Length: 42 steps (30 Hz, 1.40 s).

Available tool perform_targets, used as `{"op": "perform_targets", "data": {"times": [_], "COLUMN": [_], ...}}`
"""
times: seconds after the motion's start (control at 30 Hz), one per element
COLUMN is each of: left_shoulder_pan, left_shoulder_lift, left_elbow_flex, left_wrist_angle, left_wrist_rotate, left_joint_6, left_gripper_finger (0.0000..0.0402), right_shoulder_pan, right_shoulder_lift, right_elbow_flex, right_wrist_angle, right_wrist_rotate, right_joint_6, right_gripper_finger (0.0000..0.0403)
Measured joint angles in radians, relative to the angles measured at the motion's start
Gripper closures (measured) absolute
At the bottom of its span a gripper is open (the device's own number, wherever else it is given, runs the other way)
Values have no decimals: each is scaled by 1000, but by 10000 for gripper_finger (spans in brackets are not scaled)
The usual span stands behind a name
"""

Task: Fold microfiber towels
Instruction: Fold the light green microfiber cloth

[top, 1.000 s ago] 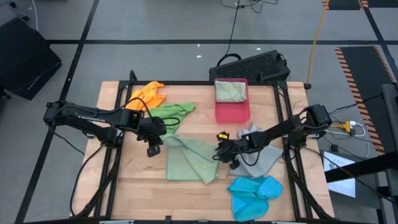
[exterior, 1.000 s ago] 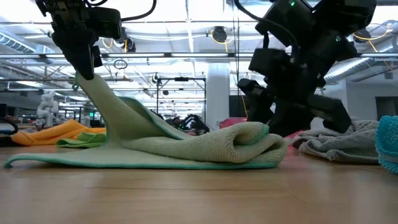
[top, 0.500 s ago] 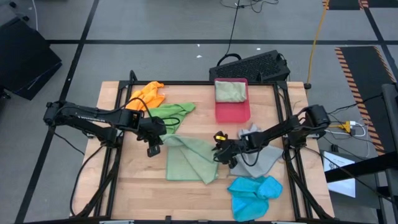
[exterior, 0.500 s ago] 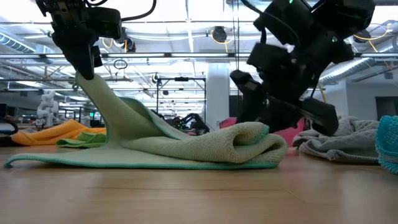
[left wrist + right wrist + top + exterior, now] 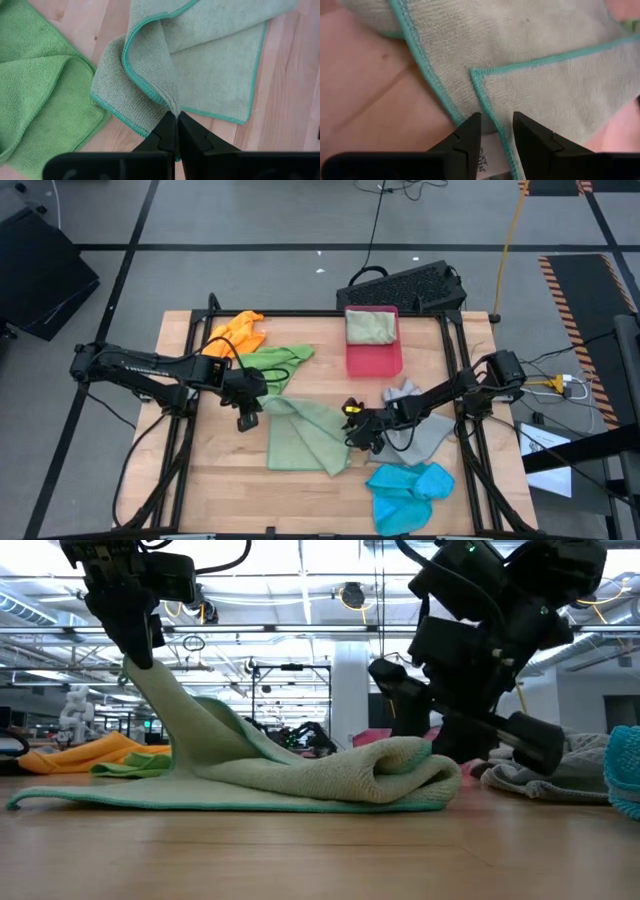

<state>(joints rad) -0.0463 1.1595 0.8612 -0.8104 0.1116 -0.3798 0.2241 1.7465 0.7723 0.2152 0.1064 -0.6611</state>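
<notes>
Two grippers work one cloth. The left gripper (image 5: 176,120) is pressed together on a corner of the pale green towel (image 5: 305,435), holding it raised above the worktop (image 5: 220,480). The right gripper (image 5: 496,131) sits at the opposite edge, fingers part spread astride the hem and its label; whether they grip yet I cannot tell. It should close on both layers at that corner before either arm lifts, keeping the edges aligned.

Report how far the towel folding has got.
Done: one folded towel lies in the pink tray. In hand: the left gripper pinches a corner of the sage towel; the right gripper straddles its other edge. Left: the orange, bright green, grey and blue towels lie crumpled.
</notes>
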Motion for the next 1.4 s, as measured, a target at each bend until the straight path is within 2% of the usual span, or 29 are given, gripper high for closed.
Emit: {"op": "perform_targets", "data": {"times": [0.23, 0.5, 0.63, 1.0, 1.4], "left_shoulder_pan": [0, 0, 0, 0, 0], "left_shoulder_lift": [0, 0, 0, 0, 0], "left_elbow_flex": [0, 0, 0, 0, 0], "left_wrist_angle": [0, 0, 0, 0, 0], "left_wrist_rotate": [-1, -8, -9, -18, -18], "left_joint_6": [-15, -18, -18, -16, -11], "left_gripper_finger": [392, 392, 392, 392, 392], "right_shoulder_pan": [-8, -8, -8, -15, -20], "right_shoulder_lift": [7, 5, -20, -56, -76], "right_elbow_flex": [0, 0, 0, 1, 5], "right_wrist_angle": [27, 50, 28, 50, 35], "right_wrist_rotate": [52, 46, 46, 19, 25], "right_joint_6": [-8, 3, 46, 45, 54], "right_gripper_finger": [307, 370, 383, 328, 329]}}
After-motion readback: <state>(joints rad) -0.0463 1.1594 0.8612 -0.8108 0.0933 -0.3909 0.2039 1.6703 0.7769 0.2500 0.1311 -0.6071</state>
